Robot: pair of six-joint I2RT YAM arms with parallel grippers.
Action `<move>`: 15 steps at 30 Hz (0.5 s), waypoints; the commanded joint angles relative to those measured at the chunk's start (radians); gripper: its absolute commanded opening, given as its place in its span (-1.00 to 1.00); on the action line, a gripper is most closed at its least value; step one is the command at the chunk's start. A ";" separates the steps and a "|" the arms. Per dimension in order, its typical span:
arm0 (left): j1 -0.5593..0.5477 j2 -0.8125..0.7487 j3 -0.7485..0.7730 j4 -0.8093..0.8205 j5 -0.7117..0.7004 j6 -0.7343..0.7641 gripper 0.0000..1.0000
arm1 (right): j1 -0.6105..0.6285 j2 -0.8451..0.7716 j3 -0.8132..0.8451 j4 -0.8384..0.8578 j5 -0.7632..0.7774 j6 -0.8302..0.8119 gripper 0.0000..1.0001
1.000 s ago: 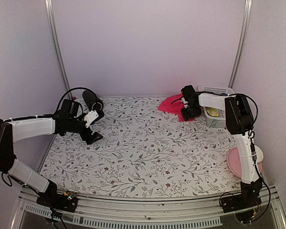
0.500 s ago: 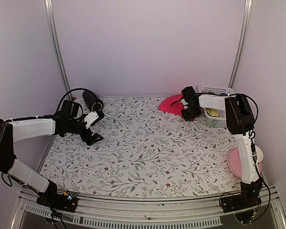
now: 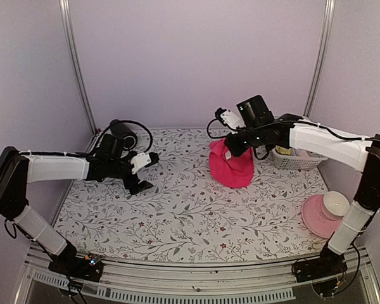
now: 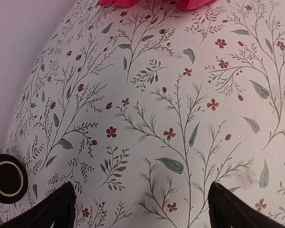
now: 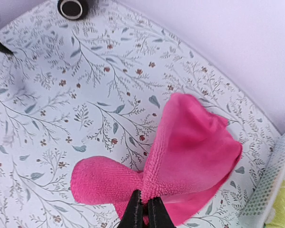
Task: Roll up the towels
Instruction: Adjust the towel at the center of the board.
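A hot pink towel (image 3: 232, 167) hangs bunched from my right gripper (image 3: 232, 147), which is shut on a pinch of its edge above the back right of the table. In the right wrist view the towel (image 5: 194, 147) droops in two lobes below the closed right gripper (image 5: 145, 209). Whether its lower edge touches the table I cannot tell. My left gripper (image 3: 145, 172) stands open low over the left of the table, with nothing between the jaws. In the left wrist view the left gripper (image 4: 142, 211) frames bare cloth, and the towel's rim (image 4: 147, 2) shows at the top.
A white basket (image 3: 296, 159) at the back right holds a yellow towel (image 3: 282, 151). A black cylinder (image 3: 121, 132) lies at the back left, just behind the left gripper. A pink plate (image 3: 311, 220) with a white bowl (image 3: 337, 202) sits at the front right.
The right gripper shut on the pink towel beside the basket, then lifted it and carried it left and forward. The left gripper moved slightly right, still open.
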 commanded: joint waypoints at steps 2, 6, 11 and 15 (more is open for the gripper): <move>-0.130 0.058 0.037 0.095 -0.083 0.045 0.95 | -0.018 -0.213 -0.117 0.003 0.124 0.078 -0.96; -0.204 0.088 0.100 0.105 -0.043 0.023 0.94 | -0.018 -0.263 -0.151 -0.061 0.170 0.101 -0.96; -0.286 0.152 0.208 0.076 -0.026 -0.023 0.94 | -0.018 -0.320 -0.178 -0.147 0.247 0.132 -0.96; -0.319 0.227 0.321 0.018 -0.038 -0.061 0.94 | -0.018 -0.402 -0.180 -0.237 0.349 0.180 -0.95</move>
